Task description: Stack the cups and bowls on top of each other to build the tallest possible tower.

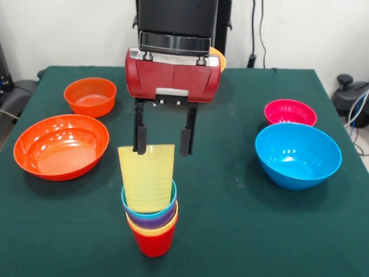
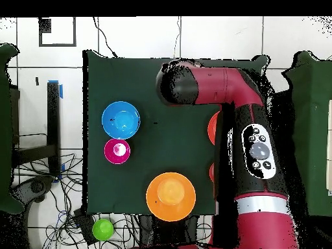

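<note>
The tower [image 1: 153,222] stands near the table's front edge: a red cup [image 1: 153,244] at the base, then yellow-orange, purple and blue cups [image 1: 130,202] nested in it. A pale yellow cup [image 1: 147,176] sits in the blue one, tilted slightly and standing tall above it. My gripper [image 1: 163,153] hangs over it, open; its left finger [image 1: 140,135] overlaps the cup's rim and its right finger is just clear of the cup. In the overhead view the arm [image 2: 220,87] hides the stack and gripper.
Wide orange bowl [image 1: 60,145] and small orange bowl [image 1: 90,96] are at the left. The blue bowl [image 1: 298,154] [image 2: 120,119] and the magenta bowl [image 1: 290,112] [image 2: 117,150] are at the right. The yellow-orange bowl [image 1: 218,57] [image 2: 170,195] lies behind the gripper.
</note>
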Motion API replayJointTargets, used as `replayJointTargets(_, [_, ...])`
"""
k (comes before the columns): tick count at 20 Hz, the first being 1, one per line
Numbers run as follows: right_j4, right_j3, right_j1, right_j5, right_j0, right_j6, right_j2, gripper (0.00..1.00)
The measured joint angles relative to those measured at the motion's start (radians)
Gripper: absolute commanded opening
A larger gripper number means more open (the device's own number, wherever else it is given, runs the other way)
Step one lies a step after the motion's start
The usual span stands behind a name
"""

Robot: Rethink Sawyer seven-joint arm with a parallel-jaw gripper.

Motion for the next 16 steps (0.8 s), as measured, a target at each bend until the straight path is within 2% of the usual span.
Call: replayJointTargets(16, [0.0, 0.0, -0.001, 0.009, 0.025, 0.0, -0.004, 1.0])
